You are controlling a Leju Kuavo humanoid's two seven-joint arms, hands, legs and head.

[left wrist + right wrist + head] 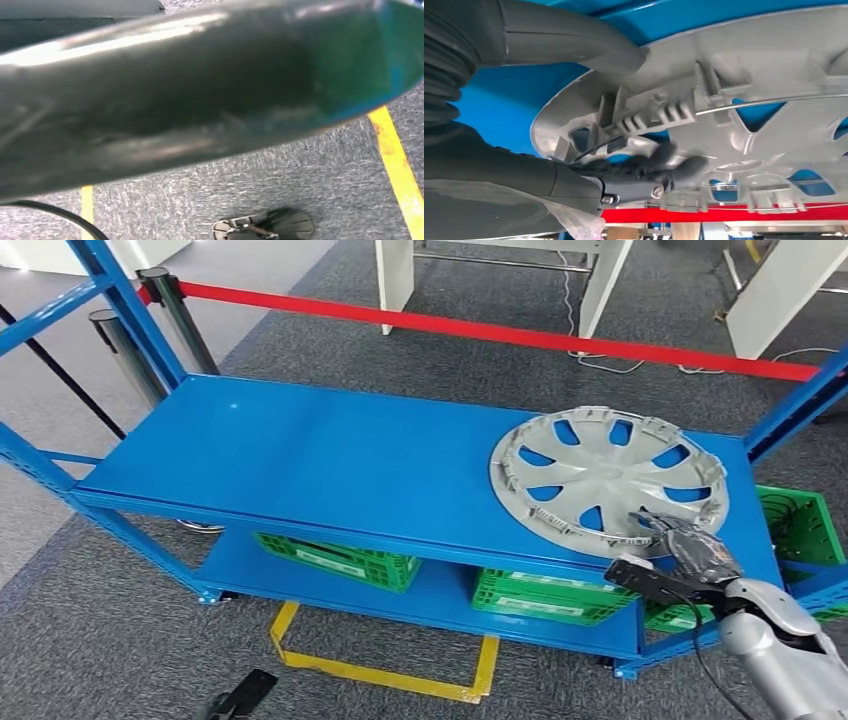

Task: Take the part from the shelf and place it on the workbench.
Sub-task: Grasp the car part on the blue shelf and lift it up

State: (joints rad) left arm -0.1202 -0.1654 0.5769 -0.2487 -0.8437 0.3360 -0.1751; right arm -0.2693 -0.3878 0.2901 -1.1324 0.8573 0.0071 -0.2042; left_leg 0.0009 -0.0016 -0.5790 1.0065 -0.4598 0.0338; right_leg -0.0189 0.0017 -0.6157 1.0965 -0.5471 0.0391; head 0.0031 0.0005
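Nearest, the silver right arm comes in at the lower right of the head view, and the right hand reaches onto the near rim of the hubcap. In the right wrist view the thick grey thumb lies along the outer edge of the hubcap while the darker fingers curl over the inside of the rim beside a ribbed clip, so the hand pinches the rim between them. The hubcap is a grey plastic wheel cover lying inner side up on the right part of the top board of the blue shelf, with the blue board visible through its openings. On the lower board sit green crates, and another green crate stands at the right end. On the grey carpet in front of the shelf, yellow tape marks a rectangle. Beyond the shelf a red barrier belt stretches between dark posts, and farther back stand white table legs. I cannot tell how the left hand is set; the left wrist view is a blur over carpet and yellow tape.
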